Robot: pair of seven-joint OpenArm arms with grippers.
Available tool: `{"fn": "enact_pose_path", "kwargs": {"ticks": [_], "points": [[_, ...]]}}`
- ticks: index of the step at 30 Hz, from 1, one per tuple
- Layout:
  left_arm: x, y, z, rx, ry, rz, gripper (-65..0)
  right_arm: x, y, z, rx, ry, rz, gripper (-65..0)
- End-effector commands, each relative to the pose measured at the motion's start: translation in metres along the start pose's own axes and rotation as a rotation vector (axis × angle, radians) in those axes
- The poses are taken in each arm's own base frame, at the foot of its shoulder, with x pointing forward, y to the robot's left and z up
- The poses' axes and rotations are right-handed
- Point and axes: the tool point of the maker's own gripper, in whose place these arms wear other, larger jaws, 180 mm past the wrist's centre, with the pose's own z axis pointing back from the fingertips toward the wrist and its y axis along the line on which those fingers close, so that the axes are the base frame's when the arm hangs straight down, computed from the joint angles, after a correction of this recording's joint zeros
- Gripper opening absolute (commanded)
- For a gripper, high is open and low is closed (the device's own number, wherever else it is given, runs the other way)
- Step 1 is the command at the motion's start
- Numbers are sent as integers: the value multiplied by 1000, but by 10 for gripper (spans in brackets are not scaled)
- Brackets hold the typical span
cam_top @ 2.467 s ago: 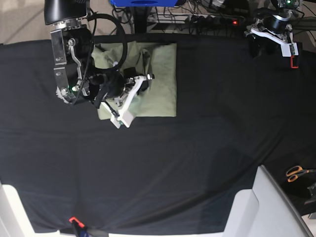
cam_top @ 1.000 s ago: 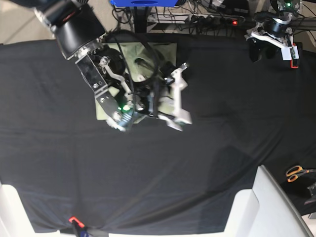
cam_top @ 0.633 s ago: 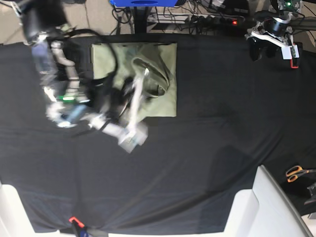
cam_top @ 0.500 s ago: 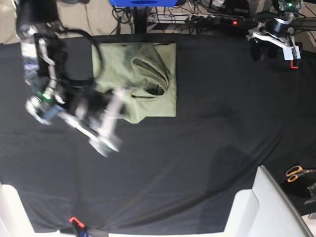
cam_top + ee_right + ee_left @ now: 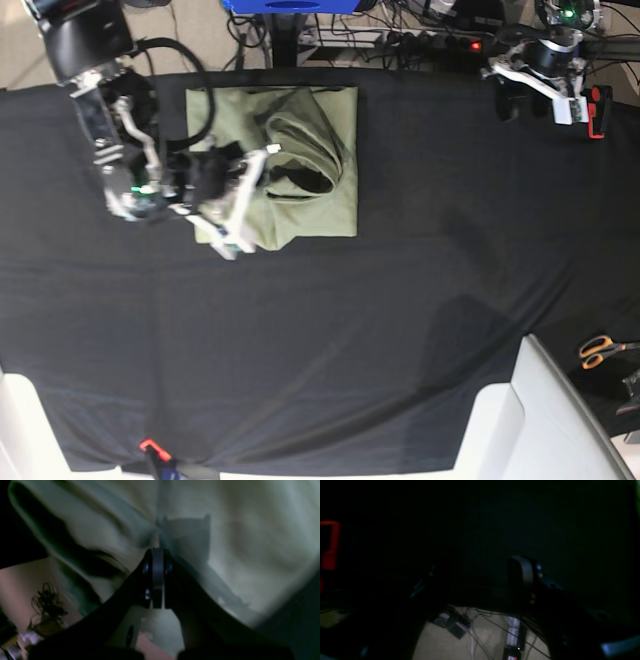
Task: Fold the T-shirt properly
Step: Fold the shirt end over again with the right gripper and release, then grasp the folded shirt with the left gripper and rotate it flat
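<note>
The pale green T-shirt (image 5: 318, 130) lies folded into a rough rectangle at the back of the black table cloth (image 5: 400, 300), with a loose puckered fold at its middle. My right gripper (image 5: 270, 152) reaches over the shirt's left part from the left. In the right wrist view its fingers (image 5: 157, 562) are pressed together, their tips against the T-shirt (image 5: 250, 542); no cloth shows between them. My left gripper (image 5: 515, 90) hangs at the back right corner, far from the shirt. In the dark left wrist view its fingers (image 5: 522, 575) stand apart with nothing between them.
Orange-handled scissors (image 5: 600, 350) lie off the table's right side beside a white panel (image 5: 540, 420). A red clamp (image 5: 597, 110) sits at the back right, an orange clip (image 5: 150, 446) at the front edge. Cables and a power strip (image 5: 430, 40) run behind the table.
The right arm swung off the shirt toward the front left, shut its gripper, then came back over the shirt's left part. The shirt's middle fold lies looser. The left arm barely moved.
</note>
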Motion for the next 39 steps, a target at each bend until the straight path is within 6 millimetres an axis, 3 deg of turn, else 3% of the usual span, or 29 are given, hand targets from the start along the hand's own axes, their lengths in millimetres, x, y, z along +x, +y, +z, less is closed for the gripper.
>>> {"fn": "enact_pose_path", "kwargs": {"ticks": [1,10,20,26,31,33,37,39], "points": [[10,0,3,-7,-36,-10,-298,18,3,5,8,-43,29,-650],[9,1,4,-7,-34,-10,-298,59,52,-1,74,-85,164,-650],[8,1,3,-6,-31,-7,-298,65,113,-32,171,-6,249,-650],[8,1,3,-6,-31,-7,-298,76,138,-16,183,-24,382,-650],[8,1,3,-6,-31,-7,-298,87,114,10,135,-87,358,-650],[8,0,3,-8,-30,-7,-298,86,86,18,95,-112,295,-650],[7,-9,3,-15,-41,18,-298,70,43,16,37,-79,196,-650],[15,-25,1,-46,-47,16,-298,63,31,16,21,-96,177,-650]]}}
